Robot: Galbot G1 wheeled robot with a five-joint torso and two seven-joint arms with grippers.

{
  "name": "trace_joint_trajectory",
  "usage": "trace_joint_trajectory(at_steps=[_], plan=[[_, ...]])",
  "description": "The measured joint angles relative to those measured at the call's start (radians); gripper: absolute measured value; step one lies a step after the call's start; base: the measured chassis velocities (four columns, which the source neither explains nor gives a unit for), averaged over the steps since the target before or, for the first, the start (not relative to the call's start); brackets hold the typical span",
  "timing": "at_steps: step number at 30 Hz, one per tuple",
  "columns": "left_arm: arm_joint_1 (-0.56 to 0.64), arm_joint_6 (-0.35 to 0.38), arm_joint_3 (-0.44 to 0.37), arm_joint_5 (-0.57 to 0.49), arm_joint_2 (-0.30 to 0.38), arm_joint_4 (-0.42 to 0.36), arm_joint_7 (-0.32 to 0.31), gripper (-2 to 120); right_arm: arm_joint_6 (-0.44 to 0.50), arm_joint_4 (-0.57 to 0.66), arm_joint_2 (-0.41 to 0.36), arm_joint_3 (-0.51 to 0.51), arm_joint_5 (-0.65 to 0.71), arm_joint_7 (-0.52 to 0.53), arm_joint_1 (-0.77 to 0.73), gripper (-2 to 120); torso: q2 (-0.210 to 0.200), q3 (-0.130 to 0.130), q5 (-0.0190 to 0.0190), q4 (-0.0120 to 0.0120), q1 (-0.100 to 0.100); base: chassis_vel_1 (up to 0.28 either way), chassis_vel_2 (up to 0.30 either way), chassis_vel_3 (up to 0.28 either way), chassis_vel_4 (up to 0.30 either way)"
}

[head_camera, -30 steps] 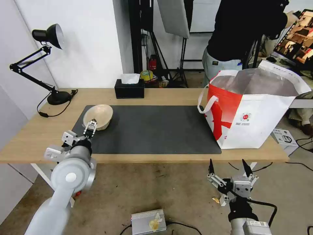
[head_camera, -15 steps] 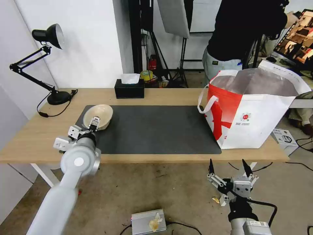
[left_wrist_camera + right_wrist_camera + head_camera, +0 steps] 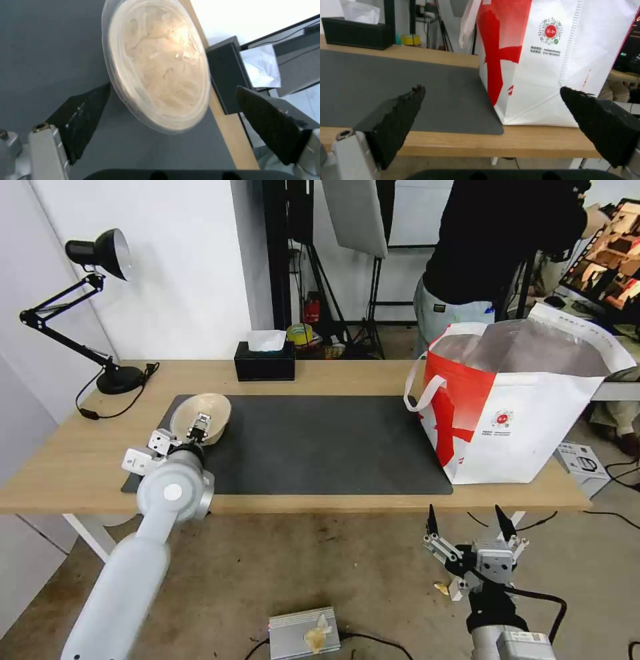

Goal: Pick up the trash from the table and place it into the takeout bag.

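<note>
— What's moved? The left tool [image 3: 199,423] has pushed forward and up the frame, now over the beige bowl [image 3: 212,410].
— And the bowl?
— Not moved; the arm's elbow has swung rightward along the desk [image 3: 320,373] edge.

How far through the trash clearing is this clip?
Near the end, it seems: the beige bowl is the one trash item on the table. In hand: the left pincer, open, reaches over it, the bowl between its fingers in the wrist view. Left: grasp it and carry it to the takeout bag. The right pincer waits open below the table edge.
</note>
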Motion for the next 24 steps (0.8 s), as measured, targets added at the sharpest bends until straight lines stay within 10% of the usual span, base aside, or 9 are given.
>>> trace_joint_trajectory(at_steps=[24], plan=[[-0.068, 0.082, 0.032, 0.109, -0.03, 0.105, -0.019, 96, 0.0, 0.0, 0.0, 0.0, 0.0, 0.0, 0.0, 100, 0.0, 0.0, 0.0, 0.0, 0.0, 0.0, 0.0, 0.0, 0.0]])
